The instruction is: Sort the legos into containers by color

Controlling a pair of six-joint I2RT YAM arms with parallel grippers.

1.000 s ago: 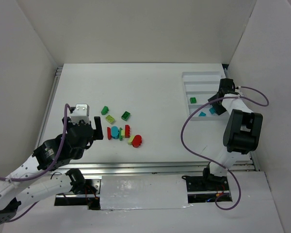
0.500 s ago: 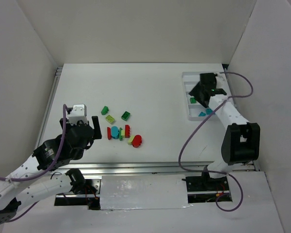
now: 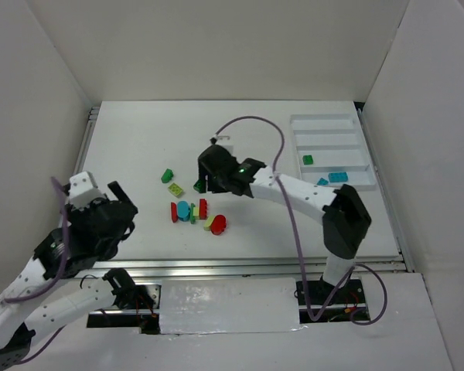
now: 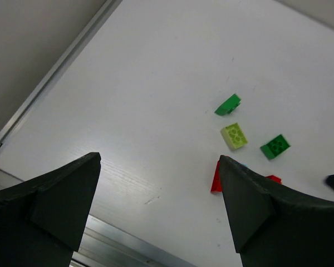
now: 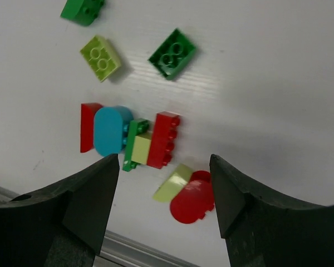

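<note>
The loose legos lie mid-table: a green one [image 3: 168, 175], a yellow-green one [image 3: 175, 189], a dark green one [image 3: 200, 185], and a tight cluster of a red piece [image 3: 174, 212], a cyan rounded one [image 3: 184, 210], a red brick [image 3: 203, 209], a pale wedge [image 3: 209, 223] and a red rounded one [image 3: 219, 226]. My right gripper [image 3: 205, 183] hovers open and empty above them; its wrist view shows the red brick [image 5: 163, 139], the cyan piece [image 5: 112, 130] and the red rounded piece [image 5: 192, 197] between the fingers [image 5: 89, 206]. My left gripper [image 3: 124, 199] is open and empty, well left of the cluster.
The white tray [image 3: 332, 140] stands at the back right, with a green lego [image 3: 308, 160] in one compartment and two cyan legos [image 3: 339, 177] in the nearest. The left wrist view shows the metal table edge [image 4: 117, 245] just below the left gripper [image 4: 158, 167].
My right arm has swung from the tray leftward to above the lego cluster. My left gripper has pulled back to the left.
</note>
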